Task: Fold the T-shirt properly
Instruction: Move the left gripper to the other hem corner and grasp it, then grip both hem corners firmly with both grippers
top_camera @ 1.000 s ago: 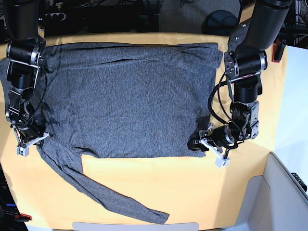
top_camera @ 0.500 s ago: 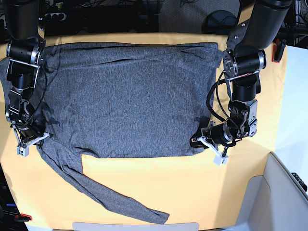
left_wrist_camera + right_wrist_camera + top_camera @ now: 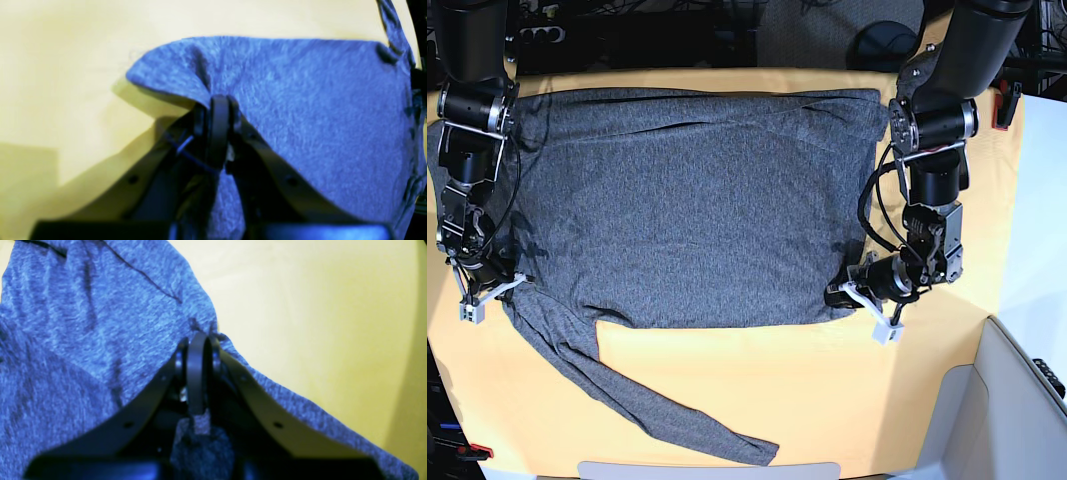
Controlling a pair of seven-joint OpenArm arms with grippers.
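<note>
Lying spread flat on the yellow-orange tablecloth point(image 3: 747, 385), the charcoal-grey T-shirt point(image 3: 697, 200) has one long sleeve point(image 3: 627, 395) trailing toward the near edge; the left gripper point(image 3: 852, 297) pinches its lower corner, fingers point(image 3: 218, 130) closed on cloth, and the right gripper point(image 3: 489, 290) clamps the fabric at the opposite side where that sleeve begins

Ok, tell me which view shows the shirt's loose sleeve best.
The base view: the loose sleeve trails whole across the yellow cloth, away from the T-shirt body. The right wrist view shows only fabric pinched in the right claw; the left wrist view only the corner in the left claw.
</note>
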